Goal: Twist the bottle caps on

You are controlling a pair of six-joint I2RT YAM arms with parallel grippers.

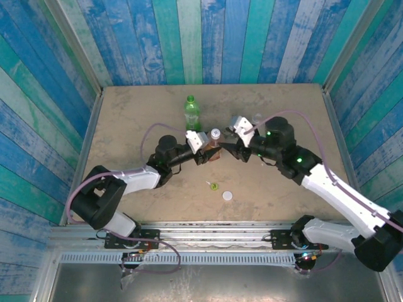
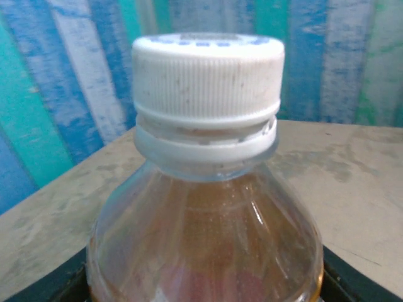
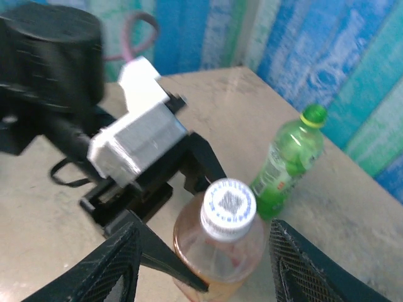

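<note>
One white cap [image 2: 208, 75] on amber bottle [image 2: 201, 239]

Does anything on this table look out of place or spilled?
Nothing is spilled. A white cap and a small green piece lie loose on the table, away from any bottle. The amber bottle and green bottle stand upright, both capped.

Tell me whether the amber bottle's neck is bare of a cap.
No: a white ribbed cap sits on the neck of the amber bottle.
</note>
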